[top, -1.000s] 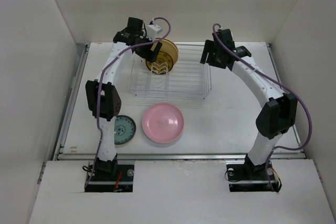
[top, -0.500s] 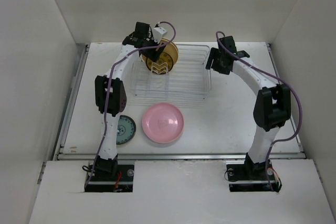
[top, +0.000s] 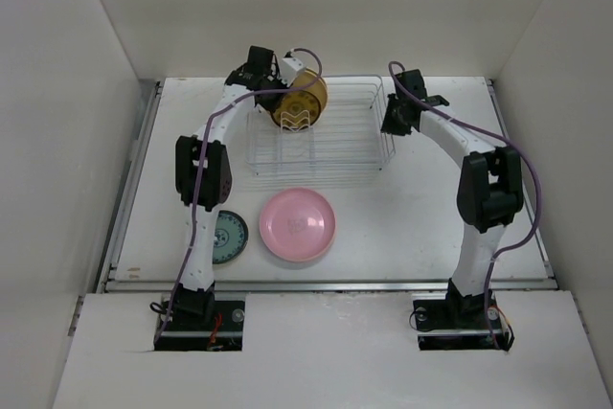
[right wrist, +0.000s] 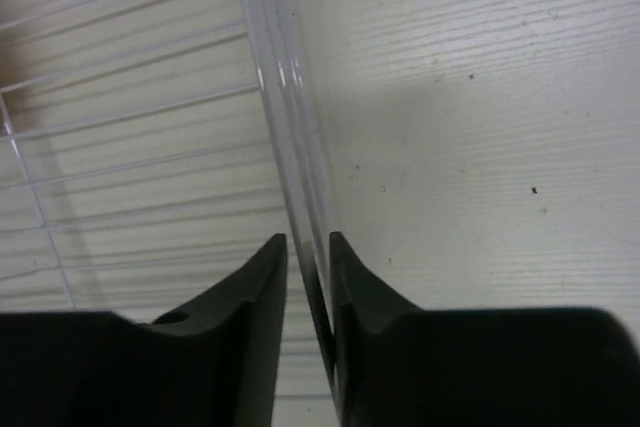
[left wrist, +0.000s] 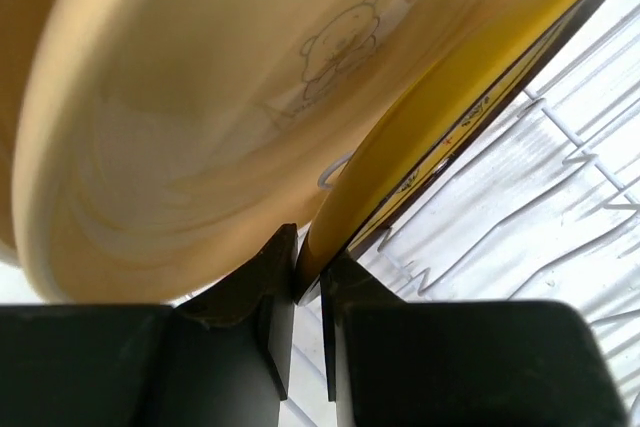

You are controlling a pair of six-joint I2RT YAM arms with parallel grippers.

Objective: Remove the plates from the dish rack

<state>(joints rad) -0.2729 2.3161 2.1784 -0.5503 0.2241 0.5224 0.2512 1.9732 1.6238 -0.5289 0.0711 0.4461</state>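
Note:
The dish rack (top: 321, 141) of thin silver wire stands at the back of the table. In its far left slots a tan-yellow plate (top: 305, 98) stands on edge. My left gripper (top: 275, 71) is shut on that plate's rim. In the left wrist view the left gripper (left wrist: 308, 269) pinches the yellow plate (left wrist: 450, 97), and a cream plate (left wrist: 190, 127) stands right beside it. My right gripper (top: 394, 123) sits at the rack's right rim. In the right wrist view the right gripper (right wrist: 308, 252) has its jaws narrowed around the rim wire (right wrist: 285, 127). A pink plate (top: 298, 224) lies flat in front of the rack.
A small round teal patterned disc (top: 228, 237) lies left of the pink plate, beside the left arm's lower link. White walls enclose the table on three sides. A metal rail (top: 326, 284) runs along the near edge.
Both grippers have closed: the left on the yellow plate's rim, the right around the rack's right rim wire after moving in and down. The rack shifted slightly.

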